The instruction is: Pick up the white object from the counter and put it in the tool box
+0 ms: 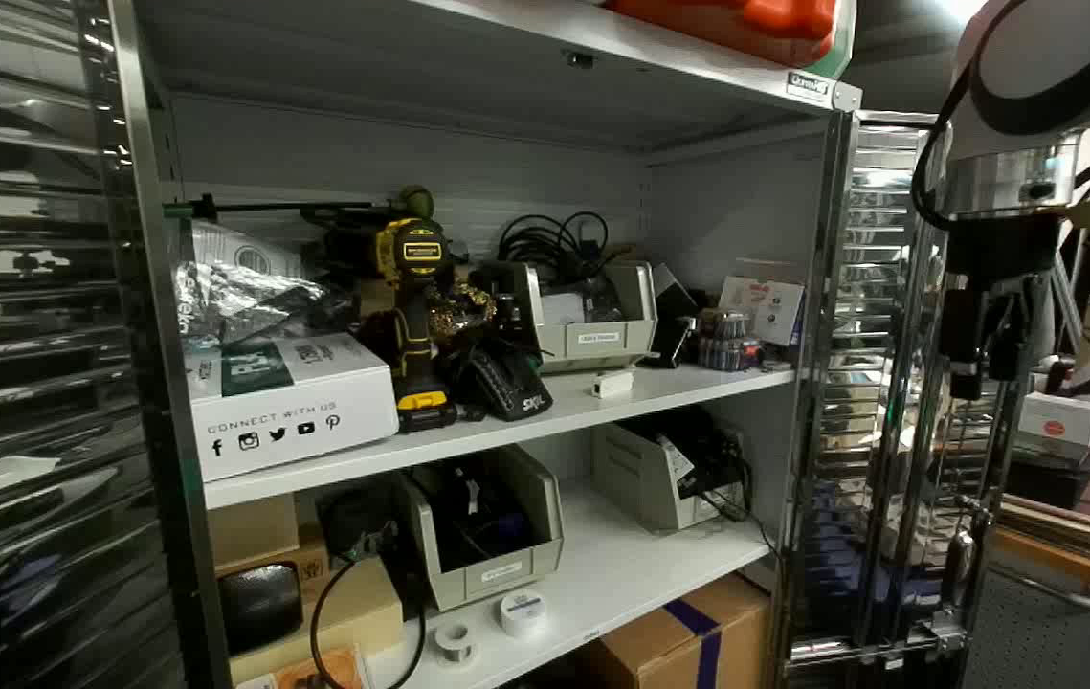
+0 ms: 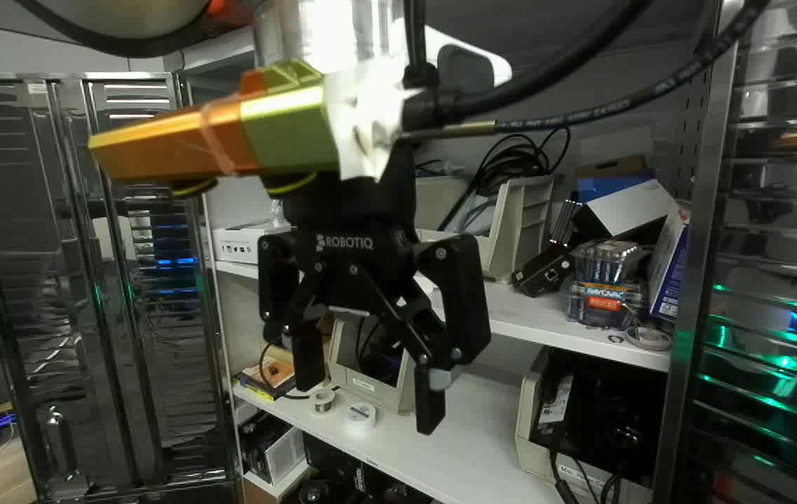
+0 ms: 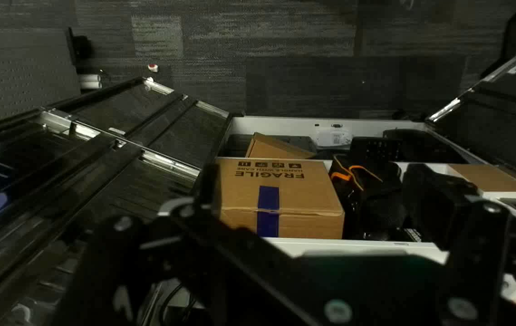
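Note:
A small white object (image 1: 612, 385) lies on the middle shelf in front of a grey bin (image 1: 592, 344) with a label, in an exterior view. Several similar grey bins stand in the cabinet; I cannot tell which is the tool box. My gripper (image 2: 370, 388) is open, with nothing between its fingers. It points down and is in front of the cabinet, apart from the shelves. It also shows at the right of an exterior view (image 1: 980, 364) and in the wrist view (image 3: 325, 203). The white object does not show in the wrist view, and the gripper mostly hides its place in an exterior view.
More grey bins (image 1: 487, 565) (image 1: 669, 478) stand on the lower shelf with white spools (image 1: 522, 612). A yellow drill (image 1: 415, 287), a white box (image 1: 296, 402) and battery packs (image 2: 602, 287) flank the middle shelf. Open shiny doors (image 1: 889, 383) (image 2: 90, 280) stand on both sides.

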